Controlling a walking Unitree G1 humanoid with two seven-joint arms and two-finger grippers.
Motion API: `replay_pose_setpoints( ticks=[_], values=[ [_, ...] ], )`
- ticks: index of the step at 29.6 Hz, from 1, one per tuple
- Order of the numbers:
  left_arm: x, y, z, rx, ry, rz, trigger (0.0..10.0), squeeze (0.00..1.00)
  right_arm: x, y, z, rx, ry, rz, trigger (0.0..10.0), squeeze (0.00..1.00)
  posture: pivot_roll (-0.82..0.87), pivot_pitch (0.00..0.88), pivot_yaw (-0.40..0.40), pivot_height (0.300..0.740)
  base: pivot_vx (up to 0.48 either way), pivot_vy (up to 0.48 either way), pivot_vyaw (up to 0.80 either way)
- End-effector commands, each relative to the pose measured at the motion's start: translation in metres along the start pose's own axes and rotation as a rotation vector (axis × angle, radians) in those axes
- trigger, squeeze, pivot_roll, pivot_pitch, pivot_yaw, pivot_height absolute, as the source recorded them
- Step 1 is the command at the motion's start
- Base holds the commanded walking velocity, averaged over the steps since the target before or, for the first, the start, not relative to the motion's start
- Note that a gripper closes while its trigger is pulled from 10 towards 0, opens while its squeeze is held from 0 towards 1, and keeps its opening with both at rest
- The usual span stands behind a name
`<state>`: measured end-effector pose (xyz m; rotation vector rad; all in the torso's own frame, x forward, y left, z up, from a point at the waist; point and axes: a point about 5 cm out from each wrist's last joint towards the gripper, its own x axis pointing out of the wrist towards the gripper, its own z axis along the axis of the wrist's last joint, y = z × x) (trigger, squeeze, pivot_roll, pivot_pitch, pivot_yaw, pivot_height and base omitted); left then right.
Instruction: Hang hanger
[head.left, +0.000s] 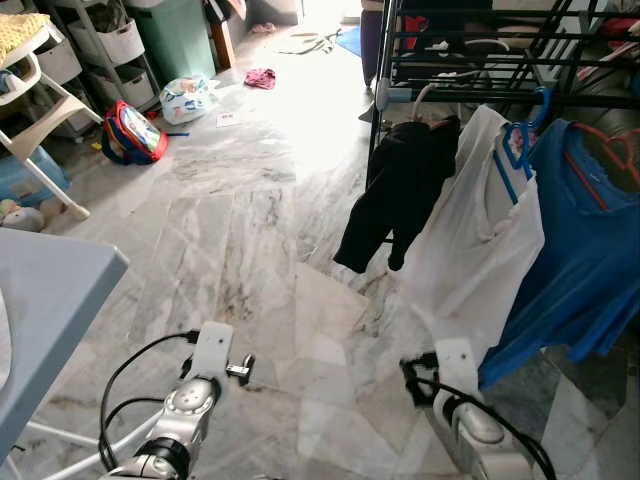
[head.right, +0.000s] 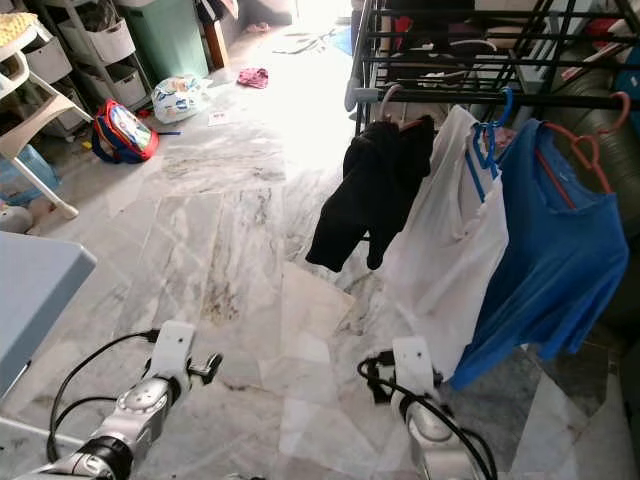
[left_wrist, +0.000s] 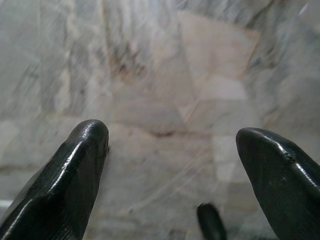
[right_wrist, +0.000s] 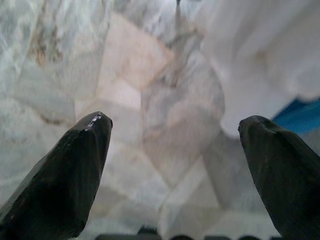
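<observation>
A black drying rack stands at the far right. From its rail hang a black garment, a white shirt on a blue hanger, and a blue shirt on a red hanger. Both silver arms are held low over the marble floor, the left arm away from the rack, the right arm just below the white shirt's hem. My left gripper is open above bare floor. My right gripper is open and empty, with the white shirt hanging ahead of it.
A grey-blue table edge juts in at the near left. Behind it are a high chair, a red backpack, a patterned bag, a pink cloth and a green bin. Open marble floor lies ahead.
</observation>
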<state>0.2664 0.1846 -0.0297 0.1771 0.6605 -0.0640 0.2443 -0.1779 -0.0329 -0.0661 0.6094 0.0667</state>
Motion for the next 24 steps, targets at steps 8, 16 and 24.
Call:
replay_pose_setpoints(
  ticks=[8, 16, 24],
  values=[
    [-0.011, 0.009, -0.043, -0.104, 0.205, 0.061, 10.0, 0.0, 0.002, 0.005, -0.022, 0.102, 0.11, 0.019, 10.0, 0.0, -0.03, 0.019, 0.057, 0.74, 0.0, 0.0, 0.0],
    [-0.019, 0.016, -0.063, -0.069, 0.268, 0.075, 10.0, 0.0, 0.0, 0.017, -0.035, 0.072, 0.181, 0.07, 10.0, 0.0, -0.01, 0.017, 0.038, 0.74, 0.0, 0.0, 0.0],
    [-0.022, 0.014, -0.07, -0.027, 0.305, 0.046, 10.0, 0.0, -0.004, 0.014, -0.044, 0.111, 0.2, 0.039, 10.0, 0.0, -0.02, 0.026, 0.046, 0.74, 0.0, 0.0, 0.0]
  ],
)
